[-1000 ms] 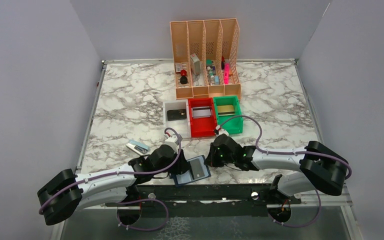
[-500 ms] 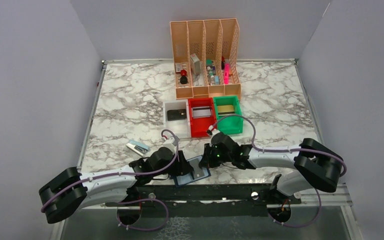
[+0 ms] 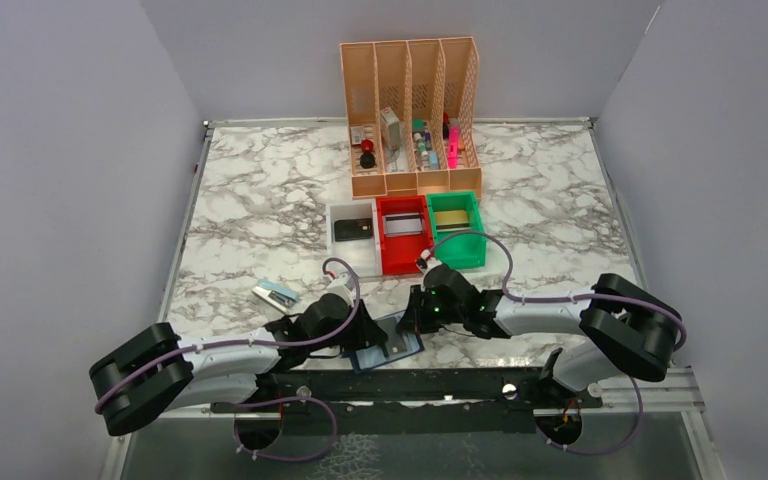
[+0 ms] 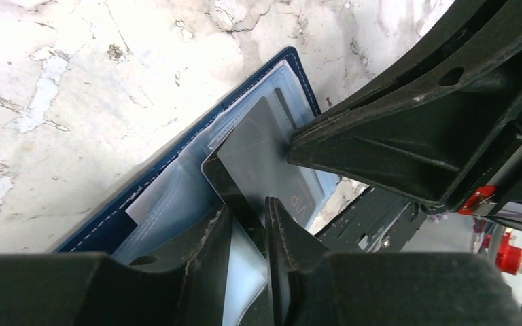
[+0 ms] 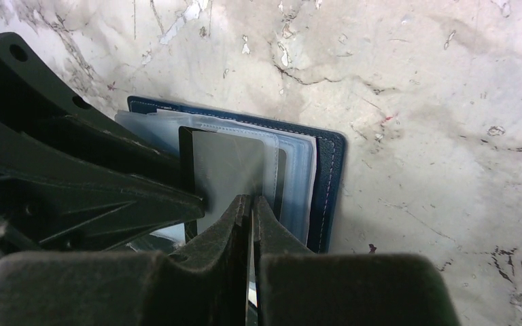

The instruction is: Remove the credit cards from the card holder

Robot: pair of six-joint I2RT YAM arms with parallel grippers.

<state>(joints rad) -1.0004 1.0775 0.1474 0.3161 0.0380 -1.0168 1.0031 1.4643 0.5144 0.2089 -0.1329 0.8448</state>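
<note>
The navy card holder [image 3: 392,345] lies open at the table's near edge, its clear pockets fanned out [image 4: 177,190]. One dark grey credit card [image 5: 224,170] stands partly out of a pocket, also seen in the left wrist view [image 4: 265,159]. My right gripper [image 5: 252,202] is shut at that card's right edge and comes in from the right [image 3: 418,318]. My left gripper [image 4: 248,221] sits over the holder's left side [image 3: 362,332], its jaws narrow around the clear pocket leaves. Three more credit cards lie in bins: black [image 3: 353,230], silver [image 3: 402,225] and gold [image 3: 450,218].
White [image 3: 338,252], red [image 3: 403,258] and green [image 3: 462,250] bins stand in a row mid-table, the orange file rack [image 3: 410,110] behind them. A small blue-and-white item [image 3: 276,293] lies to the left. A black rail [image 3: 410,385] runs along the near edge.
My right gripper has shifted slightly left on the card holder and taken the card's edge. The left arm has shifted slightly right, its gripper staying on the holder.
</note>
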